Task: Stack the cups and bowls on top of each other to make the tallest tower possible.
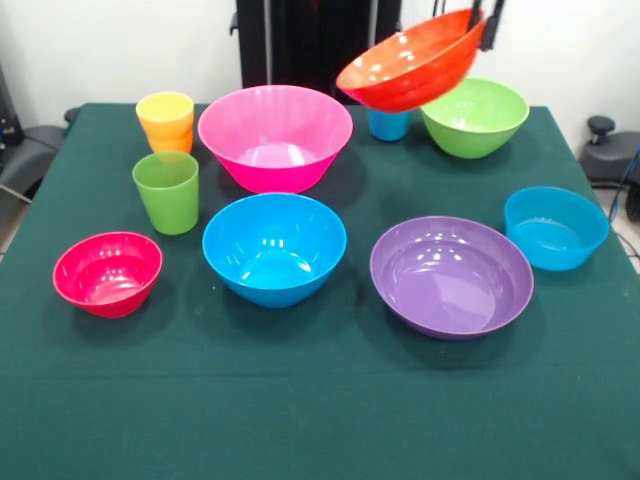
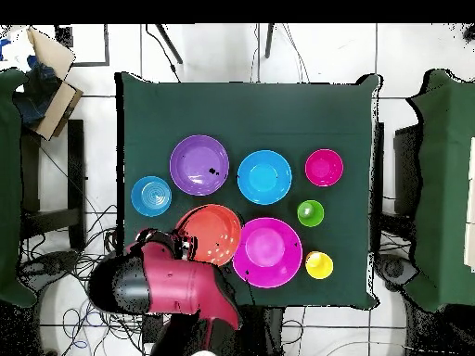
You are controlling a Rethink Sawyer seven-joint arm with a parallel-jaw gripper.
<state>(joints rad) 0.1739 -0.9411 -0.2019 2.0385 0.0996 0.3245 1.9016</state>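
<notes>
Front view: gripper clamps the rim of the tilted orange bowl, held in the air between the pink bowl and the light green bowl. Overhead view: orange bowl appears just beside pink bowl, arm below.

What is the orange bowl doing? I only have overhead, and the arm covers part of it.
Observer: In the front view the orange bowl hangs clear of the table, tilted, with the gripper shut on its rim.
Operator: Can't find the light green bowl.
Observer: The light green bowl stands on the table just beside and below the orange one. Overhead, the arm covers that spot.
Operator: Any cups stacked yet?
Observer: Yes. The yellow cup sits in the orange cup. From above you see only the yellow.
</notes>
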